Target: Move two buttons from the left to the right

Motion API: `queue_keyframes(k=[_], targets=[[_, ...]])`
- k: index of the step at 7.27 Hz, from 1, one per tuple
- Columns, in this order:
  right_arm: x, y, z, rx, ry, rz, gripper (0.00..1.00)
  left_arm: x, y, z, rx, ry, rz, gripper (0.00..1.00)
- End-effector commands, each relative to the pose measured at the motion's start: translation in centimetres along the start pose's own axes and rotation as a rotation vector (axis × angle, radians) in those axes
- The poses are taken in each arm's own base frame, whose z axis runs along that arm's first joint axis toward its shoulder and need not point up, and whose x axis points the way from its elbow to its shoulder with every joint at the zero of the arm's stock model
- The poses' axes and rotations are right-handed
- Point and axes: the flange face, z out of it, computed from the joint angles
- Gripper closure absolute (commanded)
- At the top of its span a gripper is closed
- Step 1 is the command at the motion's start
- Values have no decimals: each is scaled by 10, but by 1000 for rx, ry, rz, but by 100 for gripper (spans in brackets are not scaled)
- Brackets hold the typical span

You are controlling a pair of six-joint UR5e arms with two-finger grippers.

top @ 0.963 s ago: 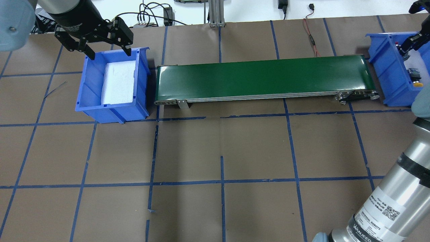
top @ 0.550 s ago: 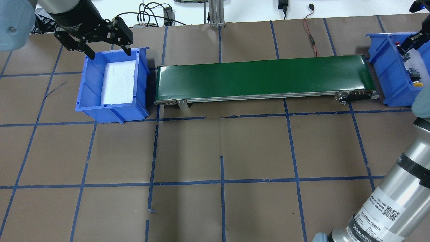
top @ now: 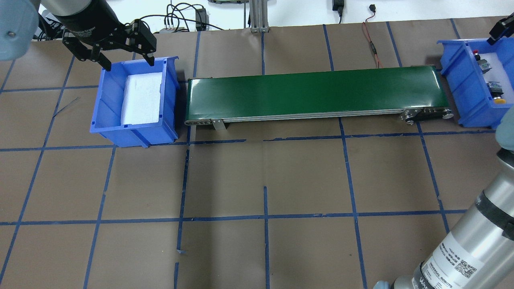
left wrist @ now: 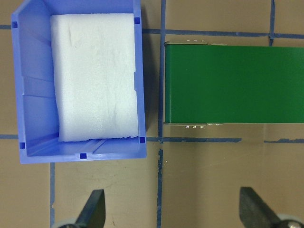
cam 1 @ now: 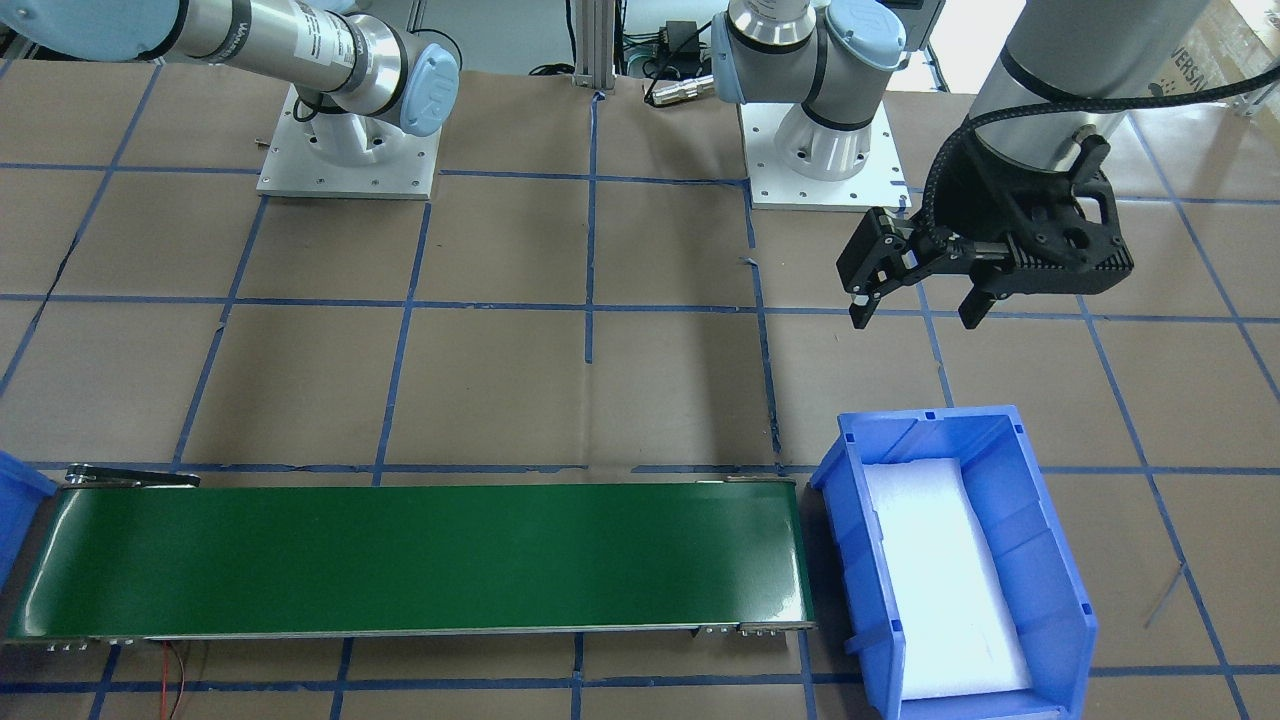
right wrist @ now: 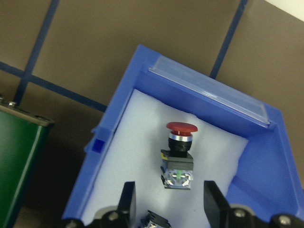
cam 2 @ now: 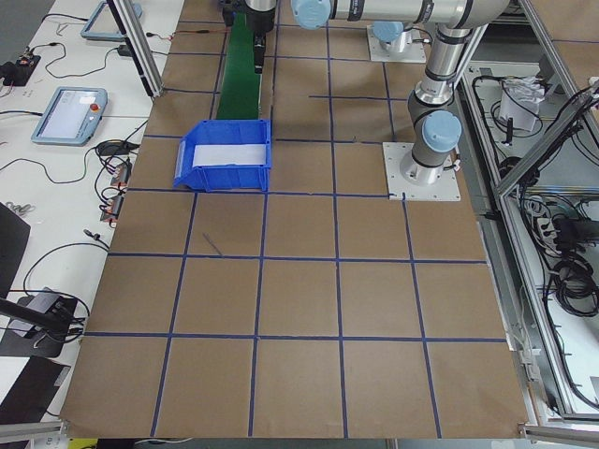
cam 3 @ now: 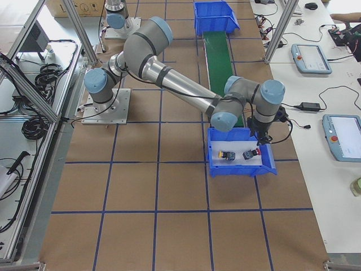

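The red button (right wrist: 179, 154) and the yellow button (top: 498, 94) lie on white foam in the right blue bin (top: 461, 84). Both also show in the exterior right view, yellow (cam 3: 227, 155) and red (cam 3: 251, 153). My right gripper (right wrist: 170, 209) is open and empty, above the red button and clear of it. It sits at the frame edge in the overhead view (top: 500, 26). My left gripper (top: 127, 62) is open and empty, hovering high beside the near right corner of the left blue bin (top: 132, 134), which holds only white foam. The left gripper also shows in the front-facing view (cam 1: 913, 318).
A green conveyor belt (top: 313, 92) runs between the two bins. Cables (top: 371, 44) lie at the table's far edge behind it. My right arm's large forearm (top: 470, 241) crosses the near right corner. Blue tape lines grid the brown table.
My right gripper has pulled up above the red button in the right bin; the button stays on the foam. My left gripper stayed in place.
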Motion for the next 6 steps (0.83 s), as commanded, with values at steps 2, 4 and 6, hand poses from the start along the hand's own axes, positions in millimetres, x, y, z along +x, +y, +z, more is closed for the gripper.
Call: queue_keyframes(k=[2, 4, 6], targets=[[-142, -86, -60, 27, -8, 23, 41, 1, 1, -1, 1, 1, 0, 0], [-243, -114, -88, -31, -79, 130, 39, 0, 6, -9, 4, -13, 0, 0], [-326, -104, -126, -121, -122, 245, 9, 0, 16, -11, -53, -15, 0, 0]])
